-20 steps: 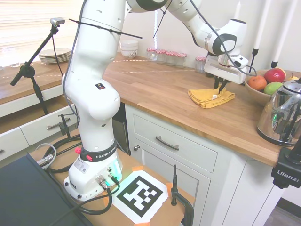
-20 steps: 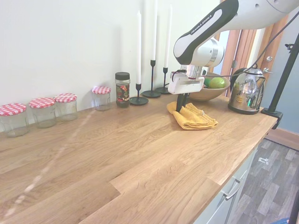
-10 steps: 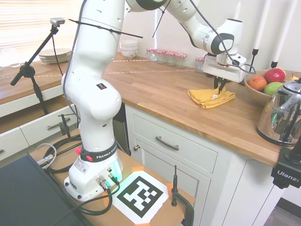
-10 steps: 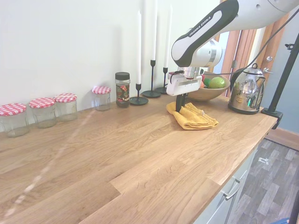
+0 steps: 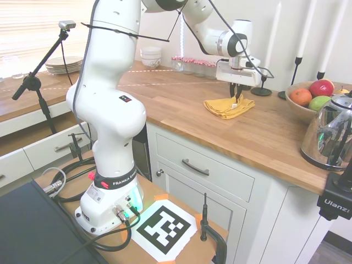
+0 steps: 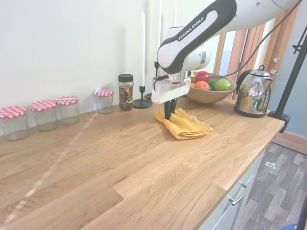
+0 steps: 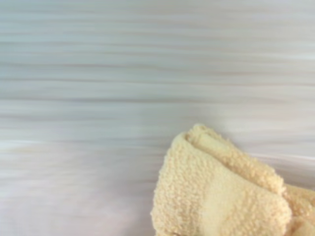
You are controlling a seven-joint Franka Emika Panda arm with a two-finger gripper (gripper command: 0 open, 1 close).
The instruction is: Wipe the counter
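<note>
The counter (image 5: pixel 181 102) (image 6: pixel 120 163) is a long honey-brown wooden worktop on white cabinets. A crumpled yellow cloth (image 5: pixel 226 106) (image 6: pixel 184 124) (image 7: pixel 221 191) lies on it. My gripper (image 5: pixel 235 100) (image 6: pixel 167 114) points straight down with its dark fingers shut on the cloth's back edge, pressing it to the wood. In the wrist view the counter is smeared by motion blur and the cloth fills the lower right.
Jars with red checked lids (image 6: pixel 45 114) and a dark-lidded spice jar (image 6: pixel 125 91) line the wall. Black candlesticks (image 6: pixel 142 102), a fruit bowl (image 6: pixel 208 91) (image 5: pixel 308 102) and a steel kettle (image 6: pixel 252 93) (image 5: pixel 333 135) stand beyond the cloth. Plates (image 5: pixel 65 65) sit at the far corner.
My gripper has dragged the yellow cloth along the counter, away from the fruit bowl and kettle and toward the jars.
</note>
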